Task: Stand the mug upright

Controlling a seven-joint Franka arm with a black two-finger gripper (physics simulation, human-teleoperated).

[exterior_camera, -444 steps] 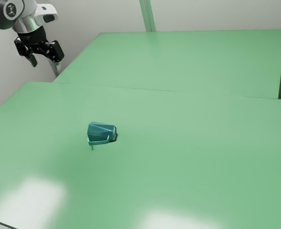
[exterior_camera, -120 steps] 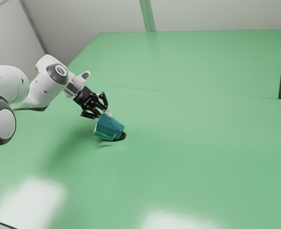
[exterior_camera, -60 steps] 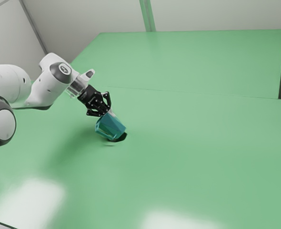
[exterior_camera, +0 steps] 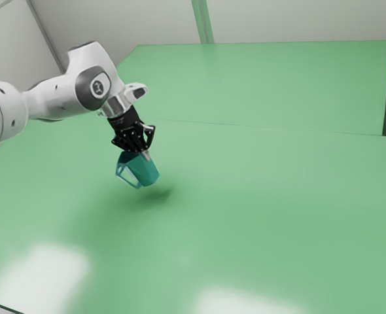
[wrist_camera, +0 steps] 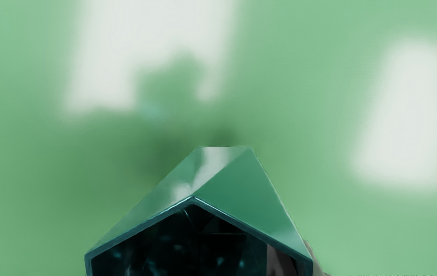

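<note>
Mug (exterior_camera: 146, 171) hangs tilted above the green table (exterior_camera: 258, 216), clamped in the tool (exterior_camera: 142, 154).

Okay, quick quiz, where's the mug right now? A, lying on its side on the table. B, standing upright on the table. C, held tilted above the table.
C: the hand grips the mug at its rim, tilted, with a shadow on the table below it.
</note>
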